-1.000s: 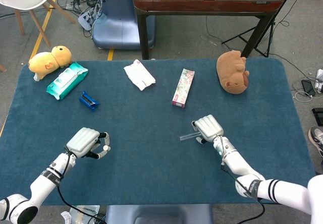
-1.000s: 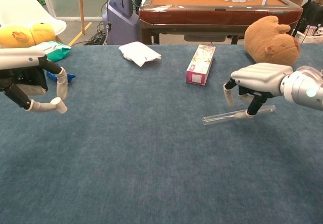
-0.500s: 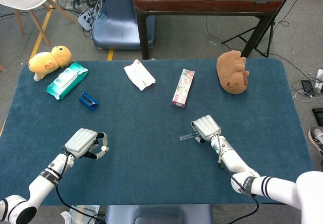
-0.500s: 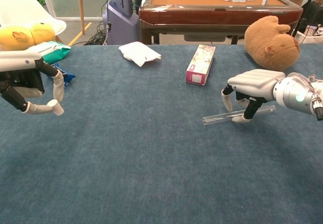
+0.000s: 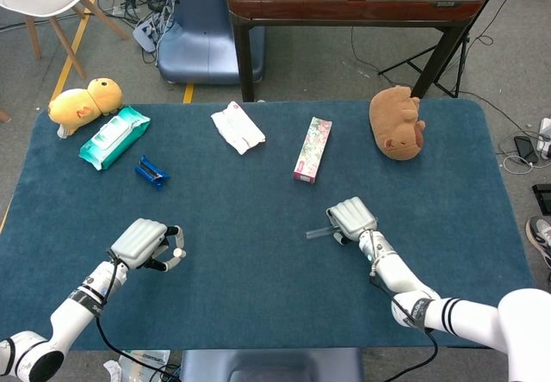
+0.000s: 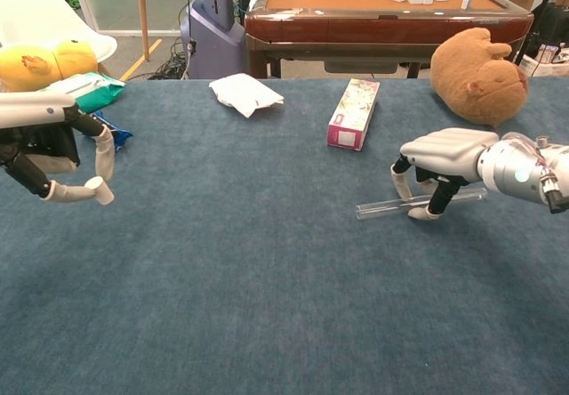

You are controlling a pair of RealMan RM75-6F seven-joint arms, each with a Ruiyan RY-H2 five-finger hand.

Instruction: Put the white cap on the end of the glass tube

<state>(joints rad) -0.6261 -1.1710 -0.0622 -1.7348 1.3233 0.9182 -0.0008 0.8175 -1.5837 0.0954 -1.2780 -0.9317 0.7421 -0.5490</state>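
We log: left hand pinching the white cap above the desk; right hand clasped on the glass tube, lying on the desk.

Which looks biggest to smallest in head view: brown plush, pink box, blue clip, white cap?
1. brown plush
2. pink box
3. blue clip
4. white cap, pinched by the left hand; it is only a small speck, though nearer the camera.
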